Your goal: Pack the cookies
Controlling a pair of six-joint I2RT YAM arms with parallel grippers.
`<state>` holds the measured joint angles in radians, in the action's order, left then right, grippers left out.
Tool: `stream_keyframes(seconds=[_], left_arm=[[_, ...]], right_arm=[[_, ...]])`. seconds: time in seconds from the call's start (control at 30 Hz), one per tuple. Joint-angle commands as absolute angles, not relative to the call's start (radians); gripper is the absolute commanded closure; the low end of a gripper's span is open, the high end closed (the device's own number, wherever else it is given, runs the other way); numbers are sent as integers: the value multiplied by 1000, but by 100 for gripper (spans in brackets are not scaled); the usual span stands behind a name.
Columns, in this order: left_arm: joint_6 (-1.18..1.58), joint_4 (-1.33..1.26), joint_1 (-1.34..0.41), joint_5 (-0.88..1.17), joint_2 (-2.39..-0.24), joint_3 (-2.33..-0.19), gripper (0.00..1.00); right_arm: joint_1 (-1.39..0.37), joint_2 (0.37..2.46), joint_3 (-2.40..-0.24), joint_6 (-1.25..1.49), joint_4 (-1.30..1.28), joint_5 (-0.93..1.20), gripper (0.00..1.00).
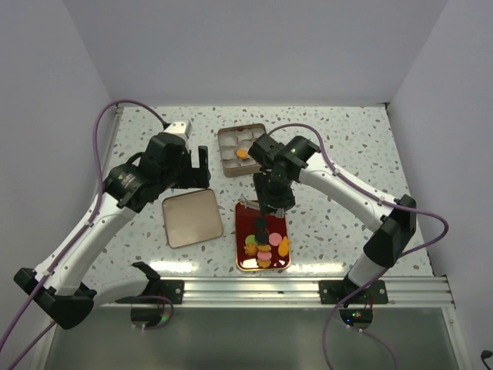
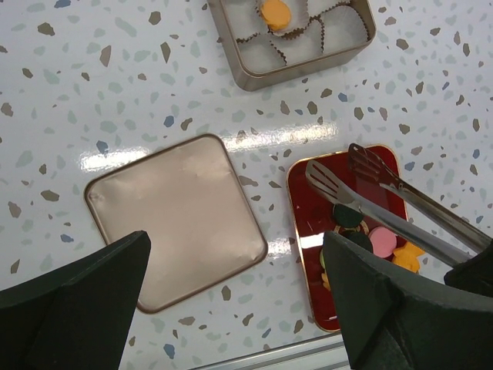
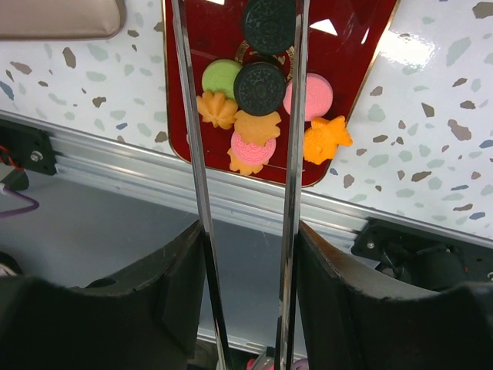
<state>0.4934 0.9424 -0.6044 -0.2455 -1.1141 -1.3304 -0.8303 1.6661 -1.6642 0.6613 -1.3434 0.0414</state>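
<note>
Over on the left, the left gripper [image 1: 199, 168] hovers above the speckled tabletop [image 1: 347, 139] with its fingers spread wide and nothing between them. It looks parked out of the way rather than working, though it is near enough to reach the lid [image 2: 173, 220] when closing is called for. That lid lies flat just below it, apart from everything else, presumably set aside so the tin [image 2: 231, 48] is open for loading. The tin stands farther back, lined with white paper cups [image 2: 339, 23], and one orange cookie [image 2: 275, 13] already rests in a cup, so the packing seems barely begun. Next comes the red tray [image 3: 362, 46] near the front edge, where the rest of the cookies [image 3: 256, 126] lie in a loose, overlapping cluster: green, pink, orange and black discs, with an irregular orange piece [image 3: 325, 140] at the tray's right rim. Over them, the right gripper [image 3: 248, 254] has its fingers clamped on the handles of the metal tongs [image 2: 330, 183], likely so that each cookie can be lifted gently from the crowded pile. The two blades are apart, straddling a black cookie [image 3: 259, 88], and I cannot tell whether they touch it. No brand, label or readable writing shows anywhere; the black cookies carry an embossed pattern too fine to read.
</note>
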Motion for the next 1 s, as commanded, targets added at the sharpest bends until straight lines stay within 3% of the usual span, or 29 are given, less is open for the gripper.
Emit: stream_keyframes(seconds=[0.0, 0.7, 0.97], left_arm=[[476, 891, -607, -239, -1111, -1333, 0], [480, 885, -609, -236, -1106, -1301, 0], [489, 887, -609, -232, -1106, -1298, 0]], right_arm=[[-844, 1640, -1690, 666, -1528, 66, 50], [-867, 1427, -1395, 704, -1494, 83, 50], [-929, 1476, -1404, 722, -1444, 101, 50]])
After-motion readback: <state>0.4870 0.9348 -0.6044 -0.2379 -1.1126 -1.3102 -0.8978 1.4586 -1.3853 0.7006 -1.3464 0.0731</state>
